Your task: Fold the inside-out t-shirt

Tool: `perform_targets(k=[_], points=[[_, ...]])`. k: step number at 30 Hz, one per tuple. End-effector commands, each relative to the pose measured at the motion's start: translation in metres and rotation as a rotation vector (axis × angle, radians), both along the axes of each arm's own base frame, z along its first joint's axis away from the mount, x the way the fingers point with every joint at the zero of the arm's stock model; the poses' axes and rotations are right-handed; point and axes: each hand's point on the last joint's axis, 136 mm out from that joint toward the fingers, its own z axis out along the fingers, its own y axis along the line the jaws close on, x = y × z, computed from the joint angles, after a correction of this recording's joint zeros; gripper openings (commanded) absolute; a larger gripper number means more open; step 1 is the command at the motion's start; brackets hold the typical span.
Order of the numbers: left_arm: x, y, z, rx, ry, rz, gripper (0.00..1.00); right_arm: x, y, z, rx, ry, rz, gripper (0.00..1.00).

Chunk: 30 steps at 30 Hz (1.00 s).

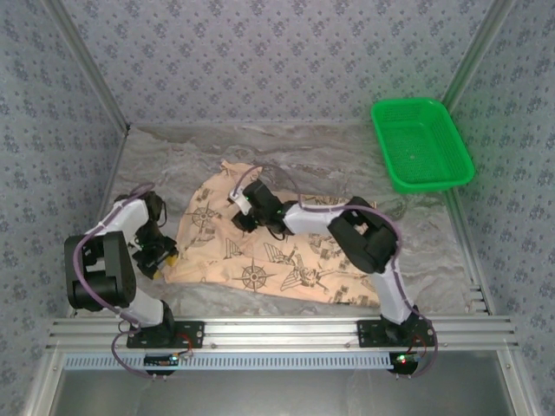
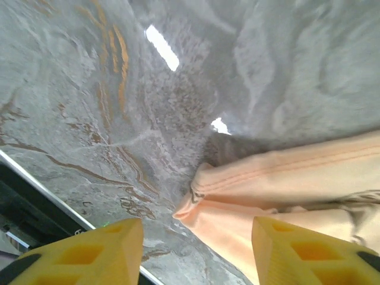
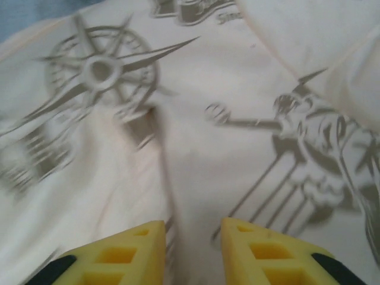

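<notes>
Top external view: a grey marbled tabletop (image 1: 303, 147) is closed in by patterned blue-grey walls (image 1: 260, 52). Spread across its middle, nearer the arms, lies the peach-tan cotton t-shirt (image 1: 260, 251) printed with dark compass stars and winged emblems, flat but with a rumpled point at its far edge. A green perforated plastic basket (image 1: 406, 103) sits well apart at the far right corner.

The right arm bends in over the cloth, and the right gripper (image 1: 241, 217) is down on the shirt's far left part. The left gripper (image 1: 165, 260) sits just beside the shirt's near left corner.

Left wrist view: the left gripper (image 2: 196, 228) has its yellow fingers (image 2: 107, 249) wide apart and holding nothing, above the marbled tabletop (image 2: 178, 89) and the hemmed, folded edge of the shirt (image 2: 297, 178).

Right wrist view: the right gripper (image 3: 193, 228) has its yellow fingers (image 3: 136, 249) a narrow gap apart, close over the printed cloth (image 3: 208, 148); a crease runs toward that gap, and I cannot tell whether cloth is pinched
</notes>
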Motion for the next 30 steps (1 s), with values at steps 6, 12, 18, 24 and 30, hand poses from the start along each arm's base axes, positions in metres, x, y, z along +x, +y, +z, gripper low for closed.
perform_targets(k=[6, 12, 18, 24, 30], points=[[0.024, -0.015, 0.054, 0.016, -0.201, -0.095, 0.55, -0.133, -0.012, 0.040, 0.002, 0.078, 0.309, 0.32], [0.013, -0.059, 0.027, -0.013, -0.173, -0.165, 0.51, -0.191, -0.033, -0.002, -0.045, 0.191, 0.444, 0.26], [-0.019, -0.052, -0.017, 0.040, -0.091, -0.072, 0.38, -0.212, -0.067, -0.049, -0.271, 0.220, 0.542, 0.24], [-0.029, -0.028, -0.038, 0.169, -0.015, -0.051, 0.35, -0.231, -0.103, -0.071, -0.573, 0.130, 0.824, 0.22], [-0.038, -0.009, -0.036, 0.210, 0.014, -0.008, 0.34, -0.240, -0.151, -0.093, -0.810, 0.150, 1.016, 0.19]])
